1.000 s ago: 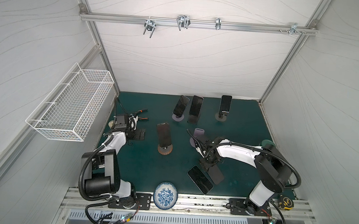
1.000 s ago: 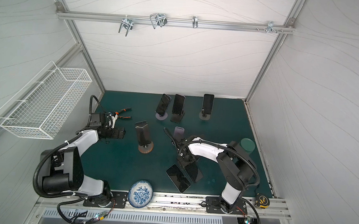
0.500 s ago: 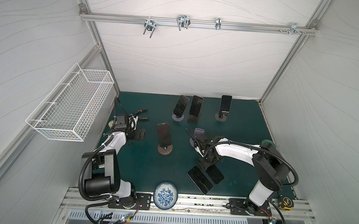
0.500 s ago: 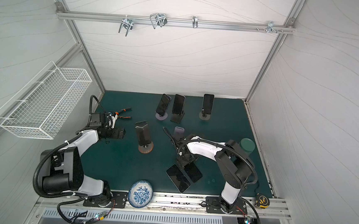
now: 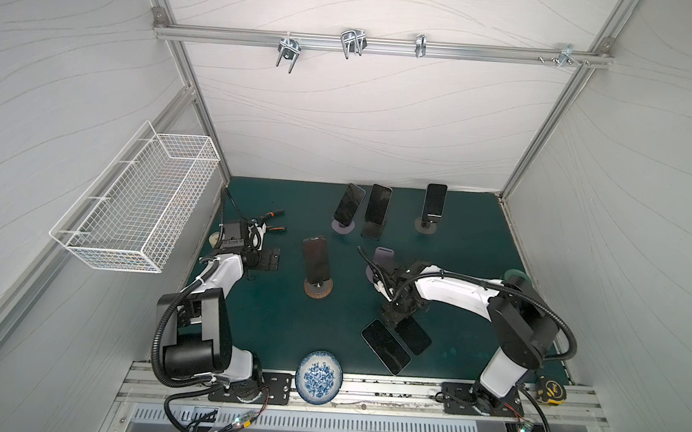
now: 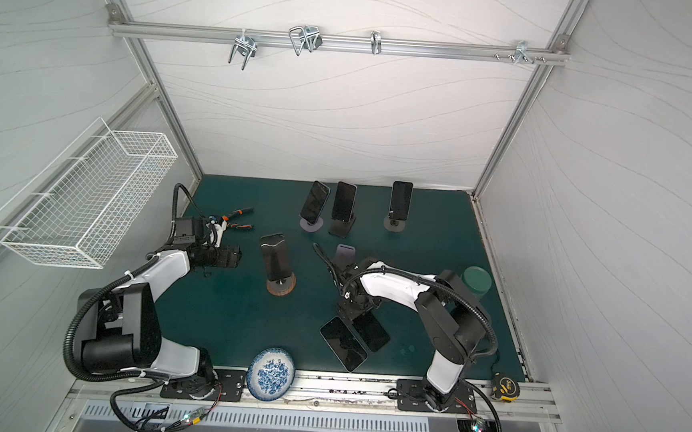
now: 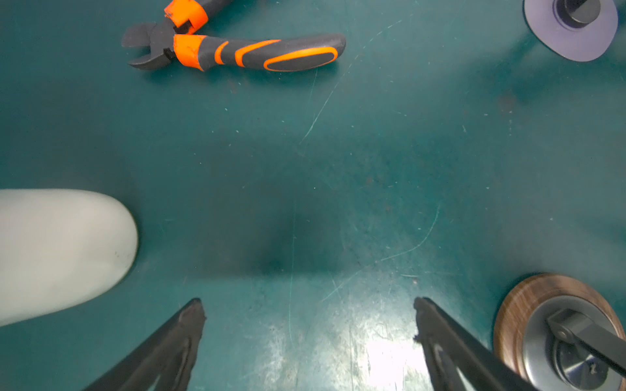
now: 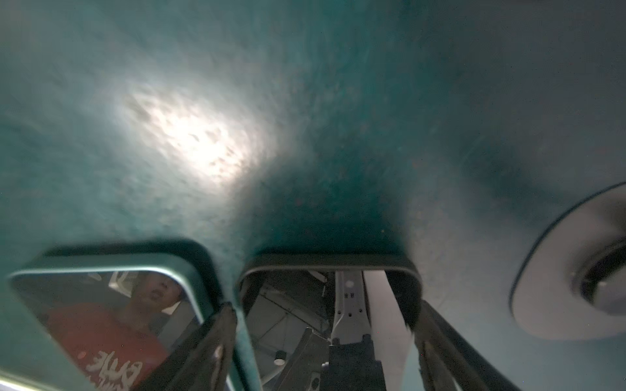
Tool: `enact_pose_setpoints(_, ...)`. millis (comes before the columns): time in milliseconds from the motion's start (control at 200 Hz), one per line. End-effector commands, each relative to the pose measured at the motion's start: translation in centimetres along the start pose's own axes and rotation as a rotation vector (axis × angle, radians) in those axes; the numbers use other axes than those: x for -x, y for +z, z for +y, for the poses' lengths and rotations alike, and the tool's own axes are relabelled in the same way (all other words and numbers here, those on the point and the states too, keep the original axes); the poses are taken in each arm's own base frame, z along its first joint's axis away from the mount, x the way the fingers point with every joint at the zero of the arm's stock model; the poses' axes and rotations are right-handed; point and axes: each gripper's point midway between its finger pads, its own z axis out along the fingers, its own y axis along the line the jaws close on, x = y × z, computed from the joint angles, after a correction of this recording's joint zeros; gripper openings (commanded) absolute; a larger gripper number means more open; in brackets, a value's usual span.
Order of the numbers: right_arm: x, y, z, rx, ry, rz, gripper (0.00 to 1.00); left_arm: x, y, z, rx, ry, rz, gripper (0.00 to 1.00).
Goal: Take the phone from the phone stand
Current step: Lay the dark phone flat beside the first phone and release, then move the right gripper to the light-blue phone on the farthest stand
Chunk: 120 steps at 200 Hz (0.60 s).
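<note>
left gripper [image 7: 308, 311] spread, idle over mat [image 7: 338, 169] | empty stand [image 5: 384, 254] mid-mat | right gripper [image 8: 325, 315] jaws parted, loosely straddling phone [image 5: 416, 338], flat on mat just beside second phone [image 5: 385, 347] | removal looks done; only backing off left

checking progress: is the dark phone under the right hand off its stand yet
Off: the dark rectangular phone lies flat on the green mat; lilac stand bare.

The mat [image 7: 305, 152] is matt and scratched, the phone [image 8: 291, 315] screen mirror-glossy, the stand base [image 7: 528, 291] wood-grained around brushed metal, the pliers [image 7: 257, 50] handles rubbery.
</note>
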Motion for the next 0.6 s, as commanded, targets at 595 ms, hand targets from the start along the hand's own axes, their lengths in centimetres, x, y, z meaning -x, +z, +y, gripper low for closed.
enact_pose_setpoints(595, 6.4, -19.7, -10.4, -0.148, 0.510, -0.650, 0.87, 1.7, -0.8, 0.5, 0.015, 0.029, -0.040, 0.95)
